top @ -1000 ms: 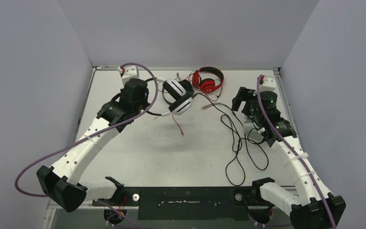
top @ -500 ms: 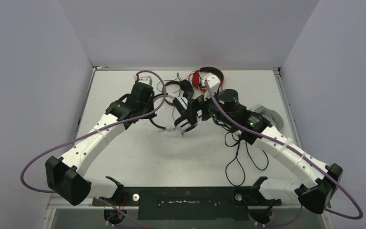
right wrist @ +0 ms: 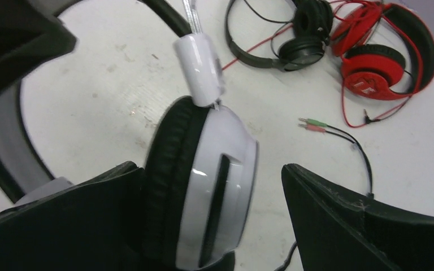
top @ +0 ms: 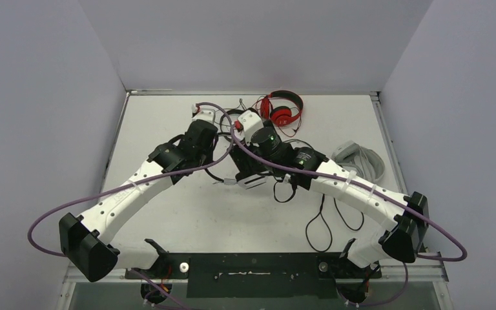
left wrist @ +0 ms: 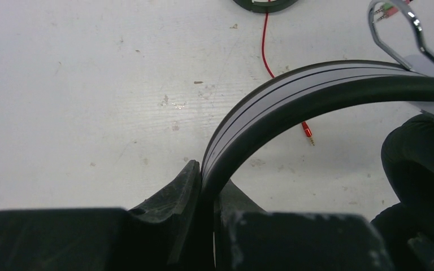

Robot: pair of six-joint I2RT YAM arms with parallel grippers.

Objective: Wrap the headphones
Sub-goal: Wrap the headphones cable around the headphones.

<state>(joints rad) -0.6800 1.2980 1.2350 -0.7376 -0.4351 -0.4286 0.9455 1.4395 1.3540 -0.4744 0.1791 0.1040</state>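
Observation:
The white-and-black headphones (top: 253,182) hang between both grippers near the table's middle. My left gripper (left wrist: 206,180) is shut on their black headband (left wrist: 294,90). My right gripper (right wrist: 210,168) is open around one white ear cup (right wrist: 226,180); the cup's black pad rests against the left finger and a gap separates it from the right finger (right wrist: 339,220). In the top view the left gripper (top: 218,160) and right gripper (top: 248,173) stand close together. Their black cable (top: 320,226) trails in loops toward the near right.
Red headphones (top: 283,110) lie at the back centre, with all-black headphones (right wrist: 299,39) just left of them. Light grey headphones (top: 360,157) lie at the right. A red cable (left wrist: 267,51) and green and pink plugs (right wrist: 313,124) lie on the white table (top: 168,213).
My right arm swung from the right side to the centre and opened wide around the ear cup. The left gripper carried the headband nearer and rightward. The grey headphones came into view.

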